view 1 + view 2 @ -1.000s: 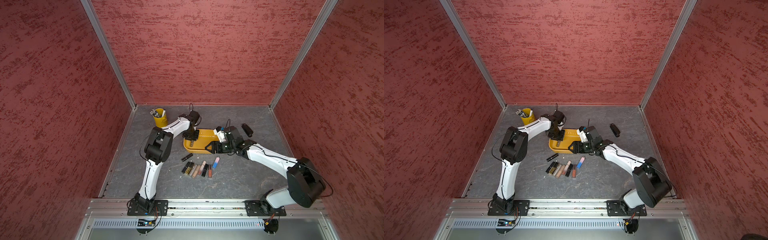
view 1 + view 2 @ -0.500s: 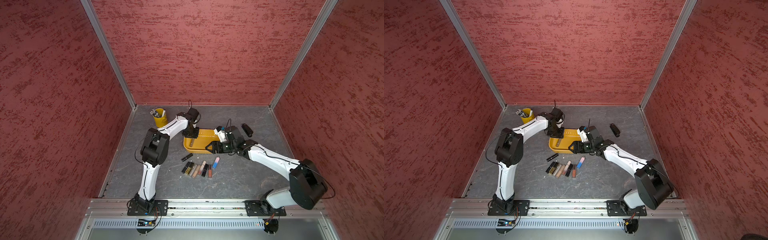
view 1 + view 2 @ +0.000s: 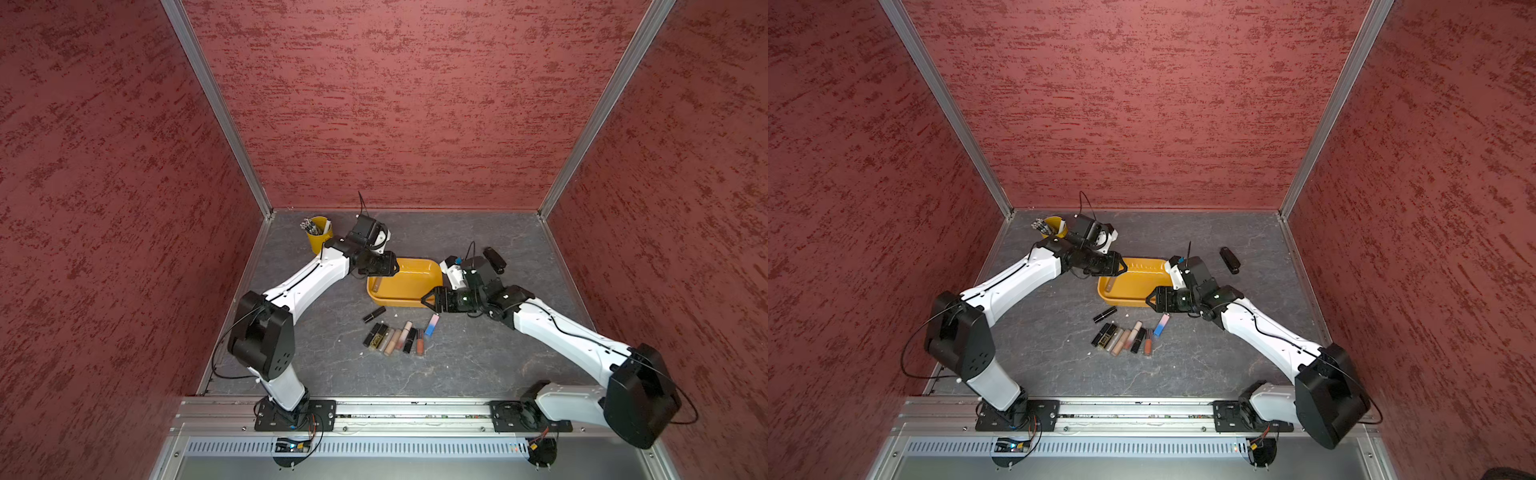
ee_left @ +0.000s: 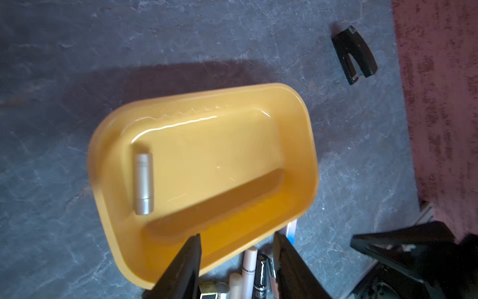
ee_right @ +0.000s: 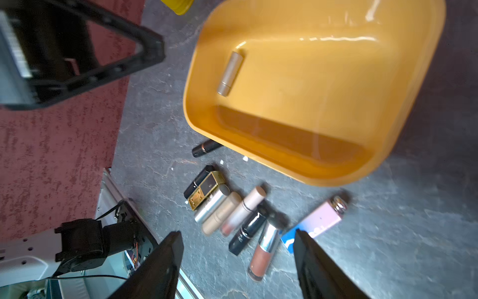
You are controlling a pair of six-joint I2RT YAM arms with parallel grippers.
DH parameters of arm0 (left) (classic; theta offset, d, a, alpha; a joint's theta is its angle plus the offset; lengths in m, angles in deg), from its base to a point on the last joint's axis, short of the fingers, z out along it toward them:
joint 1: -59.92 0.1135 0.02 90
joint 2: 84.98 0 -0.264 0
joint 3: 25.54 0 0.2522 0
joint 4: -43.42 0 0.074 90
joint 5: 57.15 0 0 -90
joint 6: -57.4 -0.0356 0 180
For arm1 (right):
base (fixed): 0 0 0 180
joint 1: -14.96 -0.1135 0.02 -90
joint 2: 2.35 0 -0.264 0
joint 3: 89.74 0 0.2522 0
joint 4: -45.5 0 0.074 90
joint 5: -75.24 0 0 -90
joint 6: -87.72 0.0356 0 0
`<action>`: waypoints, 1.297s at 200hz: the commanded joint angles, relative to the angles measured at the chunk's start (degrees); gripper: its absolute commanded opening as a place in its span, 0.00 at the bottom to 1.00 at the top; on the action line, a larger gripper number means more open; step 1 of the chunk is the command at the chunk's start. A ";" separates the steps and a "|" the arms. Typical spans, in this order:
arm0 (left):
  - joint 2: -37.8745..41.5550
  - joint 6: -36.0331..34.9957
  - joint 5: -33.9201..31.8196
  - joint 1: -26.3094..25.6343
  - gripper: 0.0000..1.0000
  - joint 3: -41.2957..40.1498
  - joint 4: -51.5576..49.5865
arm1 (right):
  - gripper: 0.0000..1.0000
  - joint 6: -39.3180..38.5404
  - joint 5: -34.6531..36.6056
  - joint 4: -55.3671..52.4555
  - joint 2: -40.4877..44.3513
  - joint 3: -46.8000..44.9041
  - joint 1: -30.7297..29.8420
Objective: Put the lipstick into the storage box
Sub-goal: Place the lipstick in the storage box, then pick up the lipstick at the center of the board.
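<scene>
Inside the storage box (image 4: 294,145), against one short wall, a silver lipstick (image 4: 143,183) lies flat, the left pincer (image 4: 236,234) over that end released and empty, the right pincer (image 5: 238,231) beside the box likewise gaping, seemingly poised for the loose tubes (image 5: 222,212).

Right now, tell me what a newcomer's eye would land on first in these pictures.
The yellow storage box in the middle of the grey table stands out first, with one silver lipstick lying inside at one end. In front of it, toward the robot's base, a row of lipsticks lies side by side on the table. The left claw and the right claw hang open and empty at opposite ends of the box.
</scene>
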 commanded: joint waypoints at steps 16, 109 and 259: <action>9.07 5.02 9.51 -0.02 0.54 -10.24 13.40 | 0.70 3.19 8.58 -6.57 0.53 -1.18 -1.86; 24.75 12.95 17.92 -1.30 0.78 -38.08 40.76 | 0.71 19.25 25.63 -7.05 -9.17 -1.06 -9.85; 30.73 10.59 16.63 -1.12 0.86 -42.29 36.13 | 0.71 20.74 27.55 -7.11 -22.00 5.78 -11.48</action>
